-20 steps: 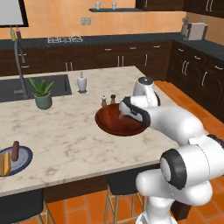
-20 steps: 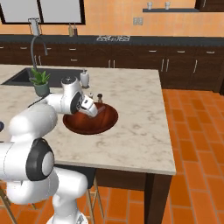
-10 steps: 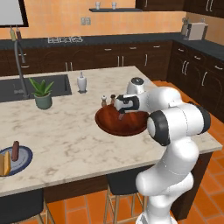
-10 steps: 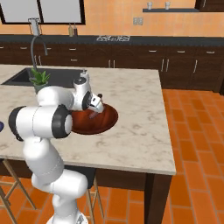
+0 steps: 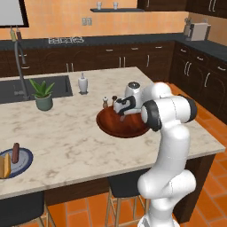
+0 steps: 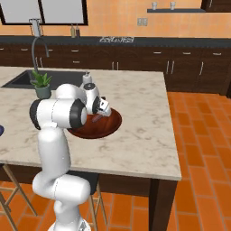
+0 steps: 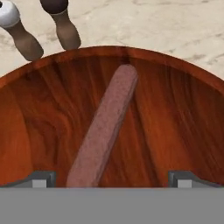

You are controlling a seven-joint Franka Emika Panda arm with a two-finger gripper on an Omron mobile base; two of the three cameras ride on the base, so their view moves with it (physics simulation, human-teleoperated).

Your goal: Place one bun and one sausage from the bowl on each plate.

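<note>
My gripper point(image 5: 122, 109) hangs low over the reddish-brown wooden bowl point(image 5: 111, 127) on the marble island. It is open, with its fingertips point(image 7: 42, 178) wide apart. A dark reddish sausage point(image 7: 104, 129) lies on the bowl's floor point(image 7: 175, 127), running between the fingers and untouched by them. In the right base view the gripper point(image 6: 101, 113) is over the bowl point(image 6: 108, 128). Far left, the dark blue plate point(image 5: 25, 160) holds a bun point(image 5: 5, 165) and a sausage point(image 5: 16, 152). The second bun and the light grey plate are out of view.
Two small shakers point(image 5: 105, 102) point(image 7: 21, 29) stand just behind the bowl's rim. A white bottle point(image 5: 82, 83), a potted plant point(image 5: 42, 95) and the sink point(image 5: 26, 88) with its tap are further back on the left. The island's edge runs close on the right.
The arm's elbow has swung from low at the right to upright beside the bowl. The hand has stayed over the bowl, and the gripper remains open.
</note>
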